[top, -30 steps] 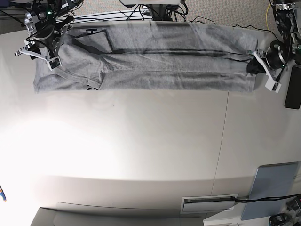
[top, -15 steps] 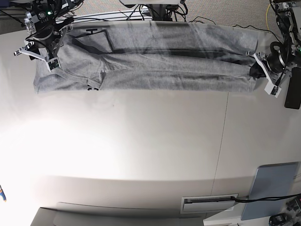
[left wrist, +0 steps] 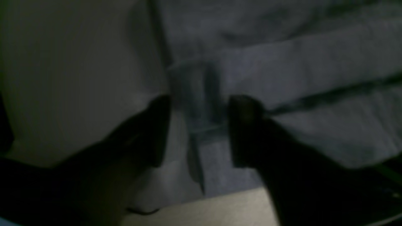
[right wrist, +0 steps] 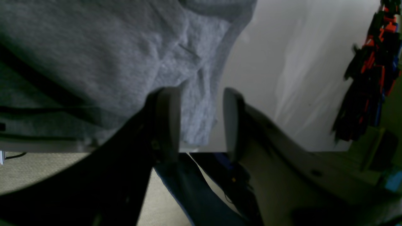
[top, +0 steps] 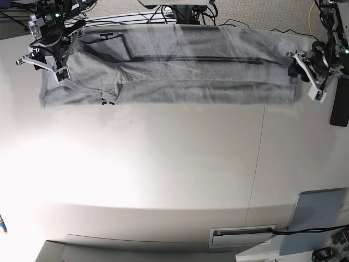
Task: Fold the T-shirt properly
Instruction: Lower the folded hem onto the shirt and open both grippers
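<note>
The heather-grey T-shirt (top: 180,76) lies folded lengthwise in a long band along the table's far edge, with bits of black lettering (top: 107,101) showing at its left end. My left gripper (top: 304,75) is at the band's right end. In the left wrist view its jaws (left wrist: 199,128) stand apart over the shirt's hem (left wrist: 298,62). My right gripper (top: 42,64) is at the band's left end. In the right wrist view it (right wrist: 201,122) is open, with a corner of the shirt (right wrist: 94,47) between its fingers.
A black device (top: 340,101) lies at the table's right edge beside the left arm. A grey-blue panel (top: 316,221) and a white slotted tray (top: 242,236) sit at the near right. Cables (top: 180,13) hang beyond the far edge. Strong glare covers the near left.
My left gripper has moved toward the far edge, and the shirt's right end and its dark fold line have shifted that way with it. The right gripper has barely moved.
</note>
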Controlling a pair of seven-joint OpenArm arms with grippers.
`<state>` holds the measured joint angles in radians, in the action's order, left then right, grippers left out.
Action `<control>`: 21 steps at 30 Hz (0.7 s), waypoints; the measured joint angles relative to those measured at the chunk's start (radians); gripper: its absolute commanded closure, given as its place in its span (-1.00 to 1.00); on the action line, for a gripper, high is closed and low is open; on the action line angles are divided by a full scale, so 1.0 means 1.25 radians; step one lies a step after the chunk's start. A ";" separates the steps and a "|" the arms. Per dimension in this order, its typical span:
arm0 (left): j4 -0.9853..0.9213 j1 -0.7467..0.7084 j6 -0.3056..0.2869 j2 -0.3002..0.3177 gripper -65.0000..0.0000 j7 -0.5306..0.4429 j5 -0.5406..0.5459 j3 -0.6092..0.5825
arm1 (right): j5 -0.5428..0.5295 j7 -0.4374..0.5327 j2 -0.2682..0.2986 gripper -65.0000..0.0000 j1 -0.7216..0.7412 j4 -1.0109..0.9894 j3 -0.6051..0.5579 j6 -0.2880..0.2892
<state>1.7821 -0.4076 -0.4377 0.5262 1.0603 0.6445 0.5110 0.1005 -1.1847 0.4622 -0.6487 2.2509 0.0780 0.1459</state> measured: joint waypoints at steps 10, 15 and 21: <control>-0.094 0.005 0.023 0.000 -0.04 -0.061 0.031 0.000 | 0.000 0.000 0.000 0.30 0.000 0.000 0.000 0.000; -0.216 0.011 -0.034 -0.001 -0.03 -0.082 0.154 0.003 | 0.000 0.004 0.000 0.30 0.000 0.000 0.000 0.000; -0.348 0.027 -0.132 0.002 0.37 -0.088 0.338 0.006 | 0.000 0.005 0.000 0.30 -0.001 0.000 0.000 0.000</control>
<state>1.3468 -0.3733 -0.6033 0.5285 0.9508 1.0676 0.5186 0.1005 -1.1778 0.4625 -0.6495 2.2509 0.0780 0.1459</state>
